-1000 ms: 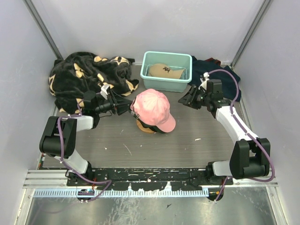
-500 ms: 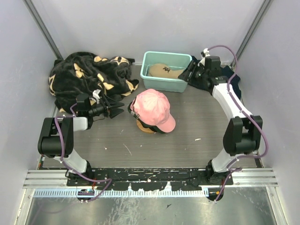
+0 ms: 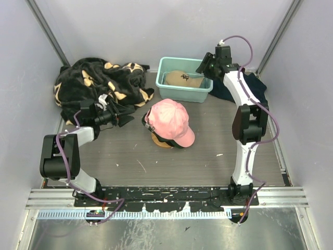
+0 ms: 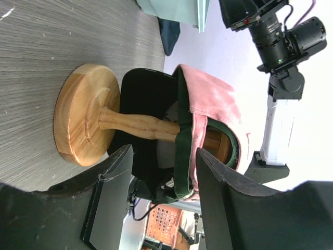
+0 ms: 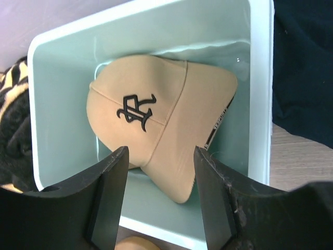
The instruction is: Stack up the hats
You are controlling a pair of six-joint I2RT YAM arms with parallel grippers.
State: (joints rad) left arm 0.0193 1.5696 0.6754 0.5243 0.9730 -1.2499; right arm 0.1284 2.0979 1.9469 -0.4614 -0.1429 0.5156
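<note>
While the right hand (image 5: 159,156) hangs open above it: tan cap (image 5: 156,120), lying in the teal bin (image 5: 260,78).
Soft, light cloth; brim stiffer, probably the surest hold. Left hand (image 4: 164,156) open beside the pink cap (image 4: 213,104).

Robot test cell, lab-type. White panel walls (image 3: 166,31) box in a grey wood-grain tabletop (image 3: 218,156). Aluminium mounting rail (image 3: 47,198) along near edge. Lens camera (image 4: 283,34) on the right arm beyond.

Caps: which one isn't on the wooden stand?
The tan fabric cap with black logo, lying in the mint plastic bin; the pink fabric cap sits on the wooden stand.
</note>
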